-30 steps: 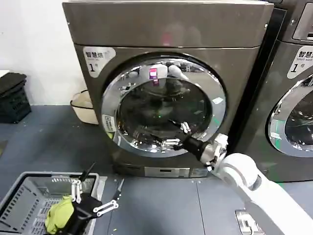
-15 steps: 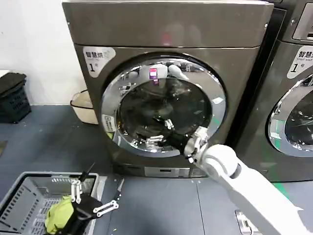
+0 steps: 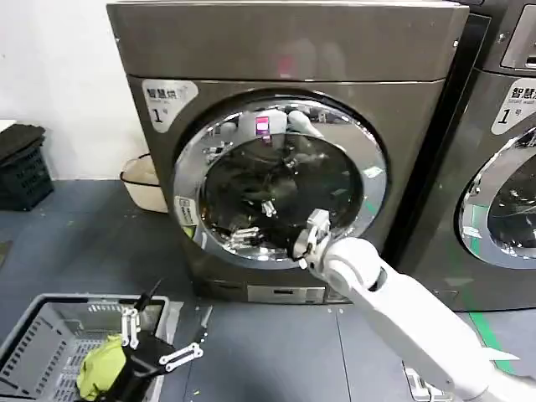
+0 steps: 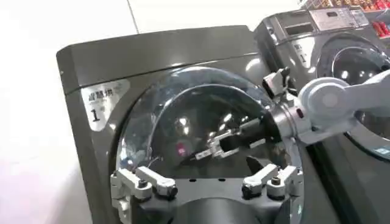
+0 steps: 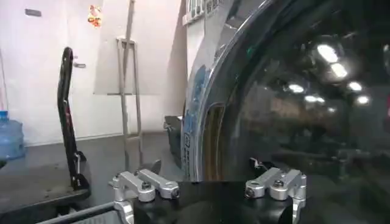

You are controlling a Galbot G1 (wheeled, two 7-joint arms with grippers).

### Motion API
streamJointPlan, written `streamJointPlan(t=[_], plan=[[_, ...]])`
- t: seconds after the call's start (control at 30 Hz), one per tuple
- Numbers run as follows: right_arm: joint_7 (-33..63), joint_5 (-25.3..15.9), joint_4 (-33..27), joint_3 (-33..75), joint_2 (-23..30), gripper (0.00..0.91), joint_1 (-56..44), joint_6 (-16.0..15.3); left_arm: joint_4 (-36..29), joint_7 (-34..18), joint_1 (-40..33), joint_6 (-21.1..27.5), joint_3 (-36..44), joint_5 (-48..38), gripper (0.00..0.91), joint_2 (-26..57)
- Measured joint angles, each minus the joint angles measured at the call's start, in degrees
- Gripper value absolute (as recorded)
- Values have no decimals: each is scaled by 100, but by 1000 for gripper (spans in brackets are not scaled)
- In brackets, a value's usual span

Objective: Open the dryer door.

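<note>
1. A basket (image 3: 33, 335) sits on the floor under the left gripper (image 3: 155, 339); a yellow-green cloth (image 3: 100, 368) lies in it, just beside that gripper's wrist.
2. A cream tub (image 3: 142, 180) stands on the floor left of the dryer, well ahead of the left gripper; its contents cannot be made out.
3. The left gripper hangs low over the basket's right side, fingers spread apart and holding nothing.
4. The right gripper (image 3: 289, 243) is up against the lower glass of the door (image 3: 280, 184), fingers apart; its wrist view shows the dark glass right in front and the chrome ring's left edge (image 5: 204, 115) curving past.
5. Over the last second the right gripper has slid leftward across the door, from the lower right ring toward the lower middle of the glass. The door looks shut as before; the left gripper has not moved.
6. Open floor (image 3: 92, 234) lies left of the right gripper; a second machine (image 3: 502, 167) stands close on its other side.
</note>
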Motion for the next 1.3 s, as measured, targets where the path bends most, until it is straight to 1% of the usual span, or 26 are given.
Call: streamJointPlan(t=[0.7, 1.3], plan=[[-95, -18, -507, -336, 442, 907, 351, 18, -8, 7, 12, -13, 8, 1, 907, -39], [-167, -172, -1048, -491, 1033, 907, 594, 49, -9, 14, 8, -16, 10, -9, 907, -44]])
